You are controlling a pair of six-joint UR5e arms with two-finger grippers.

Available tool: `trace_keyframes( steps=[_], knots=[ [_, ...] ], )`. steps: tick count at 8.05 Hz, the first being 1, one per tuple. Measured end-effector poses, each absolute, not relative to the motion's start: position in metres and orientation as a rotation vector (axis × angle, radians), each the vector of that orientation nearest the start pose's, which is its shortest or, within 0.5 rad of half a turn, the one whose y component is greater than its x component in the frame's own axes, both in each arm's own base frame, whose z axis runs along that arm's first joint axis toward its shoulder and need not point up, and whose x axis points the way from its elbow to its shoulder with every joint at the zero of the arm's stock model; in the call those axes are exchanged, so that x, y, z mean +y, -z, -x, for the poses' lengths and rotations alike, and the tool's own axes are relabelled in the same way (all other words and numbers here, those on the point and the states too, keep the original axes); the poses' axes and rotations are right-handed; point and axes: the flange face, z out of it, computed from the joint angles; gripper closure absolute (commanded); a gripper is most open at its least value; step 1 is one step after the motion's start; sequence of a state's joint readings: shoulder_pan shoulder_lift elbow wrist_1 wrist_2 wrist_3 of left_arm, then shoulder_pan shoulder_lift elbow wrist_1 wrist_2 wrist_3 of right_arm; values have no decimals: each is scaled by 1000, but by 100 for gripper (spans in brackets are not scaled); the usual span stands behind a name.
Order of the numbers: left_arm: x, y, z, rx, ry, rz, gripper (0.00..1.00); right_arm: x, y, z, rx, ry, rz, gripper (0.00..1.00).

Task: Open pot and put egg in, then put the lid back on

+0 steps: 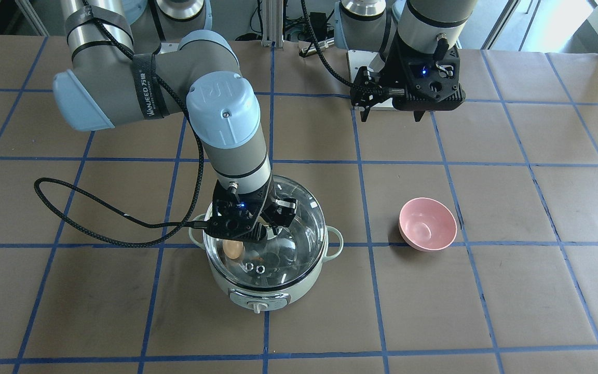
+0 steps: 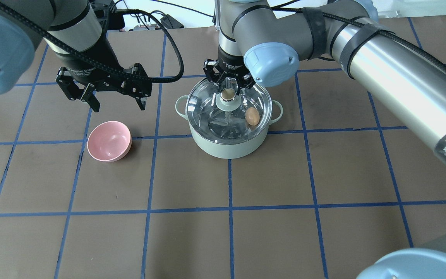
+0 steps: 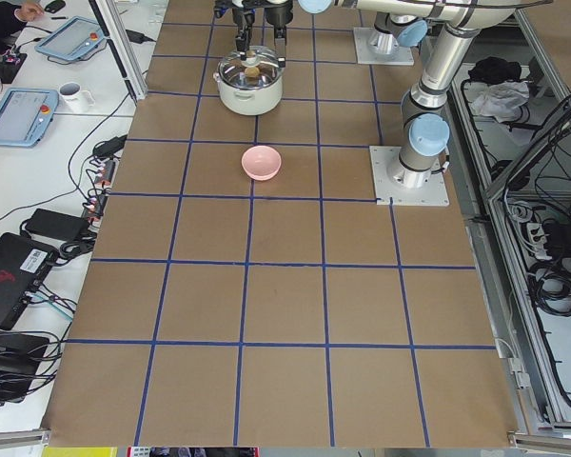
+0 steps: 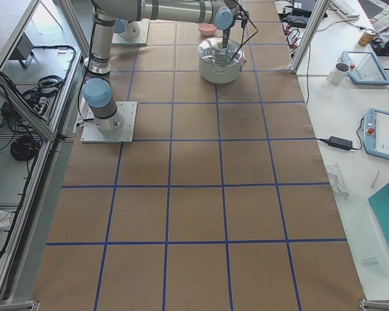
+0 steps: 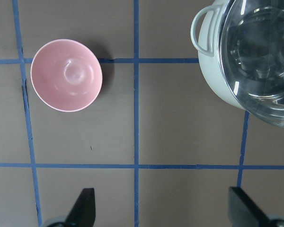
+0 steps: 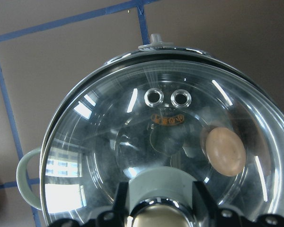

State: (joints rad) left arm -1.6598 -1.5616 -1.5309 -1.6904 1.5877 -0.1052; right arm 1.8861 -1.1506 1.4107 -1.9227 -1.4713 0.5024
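Observation:
The mint-green pot (image 1: 273,291) stands mid-table with the glass lid (image 1: 291,254) seated on it. The tan egg (image 2: 252,116) lies inside on the steel floor and shows through the glass, also in the right wrist view (image 6: 226,150). My right gripper (image 2: 229,92) is straight above the pot, its fingers opening on both sides of the lid's beige knob (image 2: 227,94); in the right wrist view (image 6: 156,213) they flank the knob closely. My left gripper (image 2: 118,106) is open and empty, hovering over the table beyond the pink bowl.
An empty pink bowl (image 2: 109,140) sits on the brown paper to the pot's left in the overhead view, also under the left wrist camera (image 5: 66,74). The pot's white control knob (image 1: 259,307) faces away from me. An operators' desk with tablets runs along the table's long side opposite my arms.

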Motion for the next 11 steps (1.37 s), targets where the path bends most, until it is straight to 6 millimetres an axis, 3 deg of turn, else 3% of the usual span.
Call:
trace_keyframes(
  steps=[3,4,5,7,9,11],
  knots=[
    [-467,-500,174,3116,-107,23,0,-588,-371,-336,2986,92,-286,36],
    [-466,-500,174,3116,-107,22,0,-590,-383,-328,2979,114,-291,35],
    [-466,-500,174,3116,-107,22,0,-589,-402,-311,2979,133,-274,24],
    [-467,-500,174,3116,-107,22,0,-577,-448,-260,3005,118,-212,0],
    [-467,-500,174,3116,-107,24,0,-548,-497,-202,3057,89,-157,0],
    [-467,-500,174,3116,-107,24,0,-523,-524,-164,3122,73,-77,0]
  ],
)
